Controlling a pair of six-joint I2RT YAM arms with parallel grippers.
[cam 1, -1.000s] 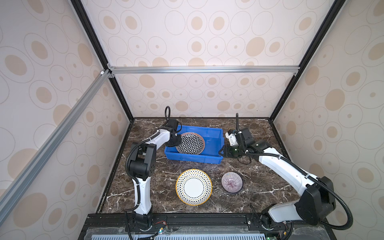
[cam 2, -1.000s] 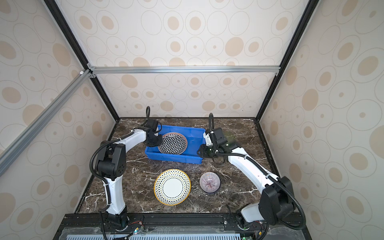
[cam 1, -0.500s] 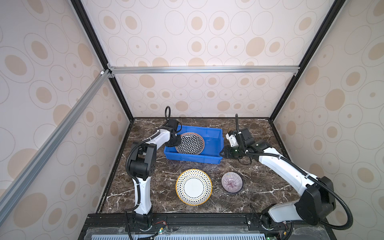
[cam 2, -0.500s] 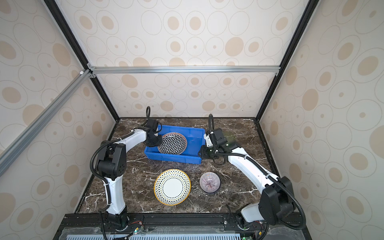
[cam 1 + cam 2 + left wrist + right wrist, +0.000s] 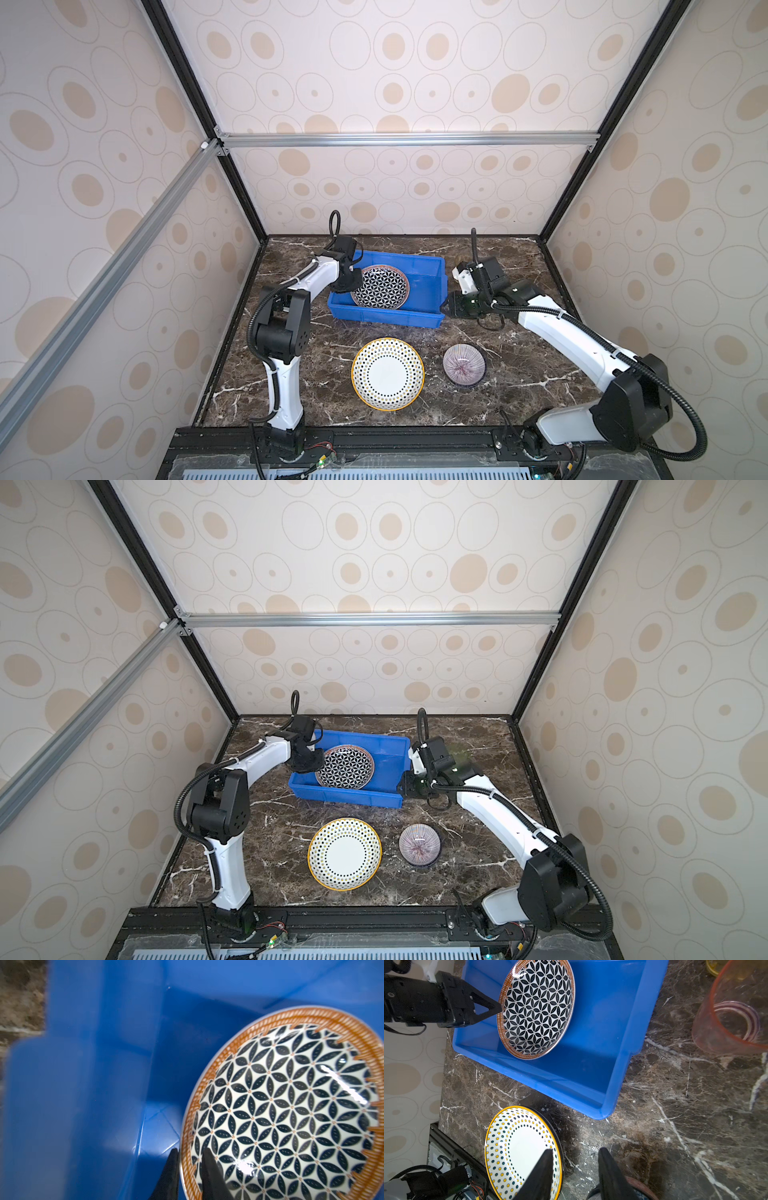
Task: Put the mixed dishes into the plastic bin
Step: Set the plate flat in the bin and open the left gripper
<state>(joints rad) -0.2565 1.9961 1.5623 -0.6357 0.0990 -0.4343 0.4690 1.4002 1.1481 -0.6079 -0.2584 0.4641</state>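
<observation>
Two left jaws straddle the lattice plate.

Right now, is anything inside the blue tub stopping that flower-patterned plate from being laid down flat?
Nothing visible does. The left gripper holds the plate tilted inside the tub; no other dish lies there.

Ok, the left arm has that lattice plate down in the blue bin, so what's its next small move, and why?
Probably open the left gripper and let go. Its fingers pinch the orange rim of the lattice plate, which is tilted inside the walls of the blue bin, so it should settle there. The dotted plate and purple bowl wait on the table.
</observation>
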